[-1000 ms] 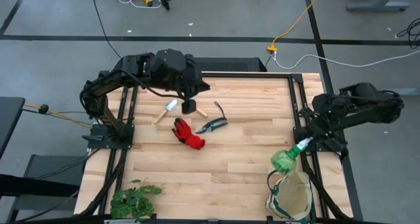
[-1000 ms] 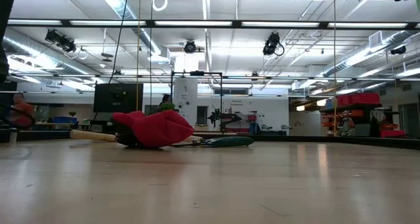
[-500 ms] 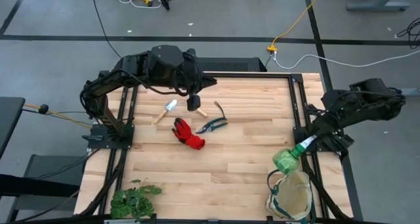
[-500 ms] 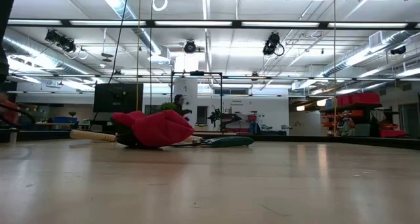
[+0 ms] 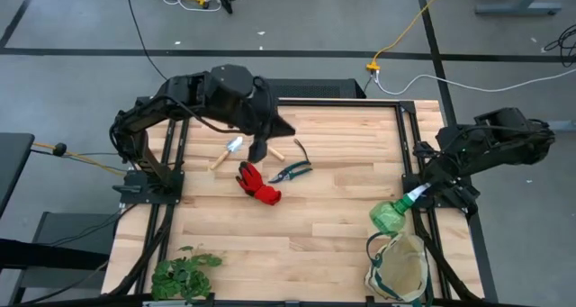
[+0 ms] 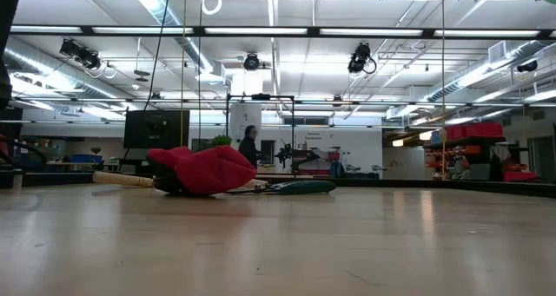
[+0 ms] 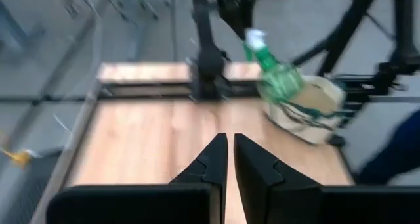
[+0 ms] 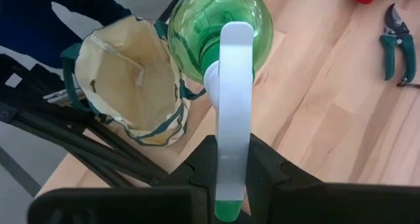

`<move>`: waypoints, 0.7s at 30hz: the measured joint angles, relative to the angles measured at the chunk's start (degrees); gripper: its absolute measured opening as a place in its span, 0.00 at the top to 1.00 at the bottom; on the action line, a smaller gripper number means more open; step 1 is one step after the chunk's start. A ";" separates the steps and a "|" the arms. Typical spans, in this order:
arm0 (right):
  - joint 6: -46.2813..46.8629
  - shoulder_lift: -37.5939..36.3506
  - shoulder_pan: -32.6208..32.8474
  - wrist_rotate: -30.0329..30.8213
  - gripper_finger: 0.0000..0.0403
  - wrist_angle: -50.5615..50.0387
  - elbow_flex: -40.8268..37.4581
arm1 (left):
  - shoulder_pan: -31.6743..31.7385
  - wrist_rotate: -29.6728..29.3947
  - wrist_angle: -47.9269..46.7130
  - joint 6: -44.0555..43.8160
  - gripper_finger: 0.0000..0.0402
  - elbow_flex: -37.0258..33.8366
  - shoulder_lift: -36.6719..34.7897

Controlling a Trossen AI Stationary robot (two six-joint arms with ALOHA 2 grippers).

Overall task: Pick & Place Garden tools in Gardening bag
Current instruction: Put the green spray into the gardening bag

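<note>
While the green spray bottle hangs by its white trigger head in the right gripper, whose jaws are pinched on it, it sits just beside the mouth of the gardening bag at the table's near right corner. The carry looks nearly done; next comes a small shift over the opening, then a release. Across the table, the left gripper, fingers pressed together and empty, hovers over the trowel, red glove and pruning shears.
</note>
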 joint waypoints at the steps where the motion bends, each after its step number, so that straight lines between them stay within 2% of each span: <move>1: 0.24 0.02 0.00 0.00 0.87 0.00 0.00 | 0.00 0.70 -1.38 -0.58 0.93 0.00 0.00; 5: 0.95 0.02 0.00 -0.02 0.87 0.00 0.00 | 0.09 1.49 -5.08 -1.88 0.93 0.00 0.00; 16: 4.03 0.02 0.00 -0.02 0.87 0.00 0.00 | 1.70 1.71 -5.56 -0.98 0.93 -0.22 -1.20; 21: 4.45 0.02 0.00 -0.02 0.87 0.00 0.00 | 1.57 1.80 -4.66 -0.48 0.93 -4.08 -2.05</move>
